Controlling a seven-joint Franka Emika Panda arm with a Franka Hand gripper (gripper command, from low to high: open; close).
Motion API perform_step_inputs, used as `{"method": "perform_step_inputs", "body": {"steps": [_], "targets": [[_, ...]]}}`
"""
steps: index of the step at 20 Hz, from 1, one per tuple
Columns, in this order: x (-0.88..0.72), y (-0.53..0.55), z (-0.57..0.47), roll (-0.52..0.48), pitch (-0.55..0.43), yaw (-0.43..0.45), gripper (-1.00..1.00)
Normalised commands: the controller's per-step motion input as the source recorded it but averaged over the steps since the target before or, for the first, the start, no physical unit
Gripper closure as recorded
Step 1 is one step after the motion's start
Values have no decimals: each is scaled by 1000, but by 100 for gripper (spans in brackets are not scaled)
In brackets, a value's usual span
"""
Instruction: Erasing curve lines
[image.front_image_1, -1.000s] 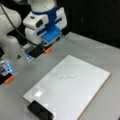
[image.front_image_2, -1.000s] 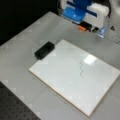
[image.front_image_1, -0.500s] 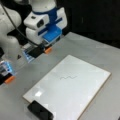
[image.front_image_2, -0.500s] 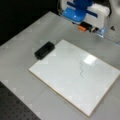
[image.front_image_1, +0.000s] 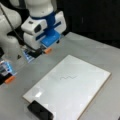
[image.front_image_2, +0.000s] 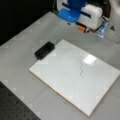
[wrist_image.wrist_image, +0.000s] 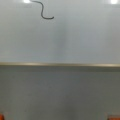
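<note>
Soft blur throughout; glare spots on whiteboard (image.front_image_2: 75, 75).

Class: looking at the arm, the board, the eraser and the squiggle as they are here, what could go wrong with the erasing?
1. The eraser lies untouched on the table, against the middle of the board's short edge; a clumsy grasp might knock it away.
2. The squiggle is tiny, so a wipe could miss part of it.
3. The pincer hangs beyond the board, holding nothing.

The board (image.front_image_1: 75, 87) lies flat on the surface (image.front_image_1: 100, 55). The curve lines (image.front_image_1: 67, 78) sit near the board's middle. The eraser (image.front_image_1: 40, 111) rests by the middle of the board's short edge towards a front view's bottom left. The hand (image.front_image_1: 46, 48) hangs beyond the board's far edge, over the surface.
</note>
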Motion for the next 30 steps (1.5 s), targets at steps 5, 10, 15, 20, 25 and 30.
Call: {"method": "perform_step_inputs", "body": {"steps": [5,10,15,20,25,30], "targets": [[249,-427,75,-22,108,177,-100],[258,-417,55,-128,152,155,-100],[236,-297,69,-146,148,183,-100],[202,-265,78,-133,140,220,-100],[228,-511,-3,-76,131,231,-100],[247,-585,-28,-14,119,215,-100]]}}
